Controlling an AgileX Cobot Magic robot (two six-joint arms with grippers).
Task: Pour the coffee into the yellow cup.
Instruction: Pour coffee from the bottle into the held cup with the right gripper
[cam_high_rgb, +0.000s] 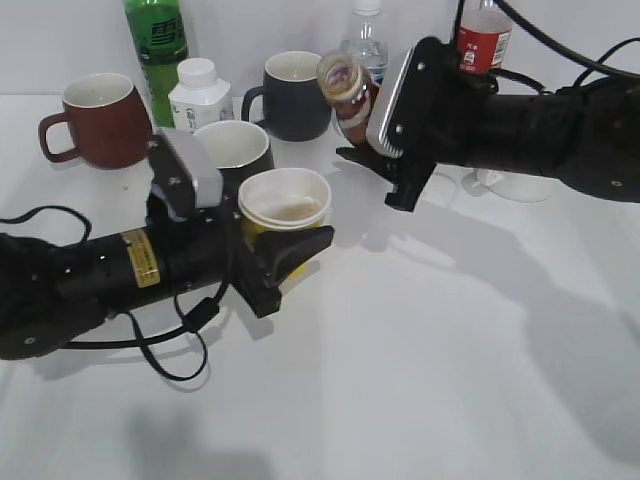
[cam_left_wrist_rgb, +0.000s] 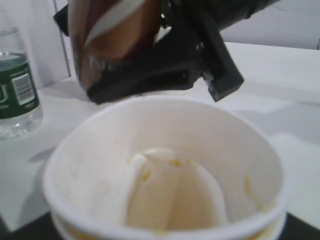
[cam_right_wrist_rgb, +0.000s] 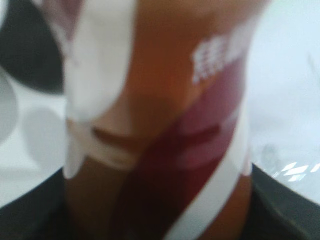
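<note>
Your left arm lies low along the table from the left edge, its gripper (cam_high_rgb: 290, 250) pointing right with fingers closed on the yellow cup (cam_high_rgb: 285, 203). You hold the cup upright just in front of the black mug (cam_high_rgb: 235, 146). In the left wrist view the cup (cam_left_wrist_rgb: 165, 170) fills the lower part of the frame, its white inside showing pale yellowish traces on the bottom; whether any liquid is in it you cannot tell.

Your right arm reaches in from the right edge, raised above the table, wrist rolled so the gripper (cam_high_rgb: 365, 125) points left. Its fingers are clamped on the coffee (cam_high_rgb: 348, 92), which is tilted, top end up and to the left, held above and to the right of the cup and apart from it. The right wrist view shows mostly the blurred label (cam_right_wrist_rgb: 155, 125) close against the lens, brown, dark red and white.

Behind your grippers stand a dark-red mug (cam_high_rgb: 95, 120), a green bottle (cam_high_rgb: 157, 45), a small white bottle (cam_high_rgb: 199, 94), a dark grey mug (cam_high_rgb: 293, 95), a clear bottle (cam_high_rgb: 366, 40) and a red-labelled bottle (cam_high_rgb: 484, 40).
</note>
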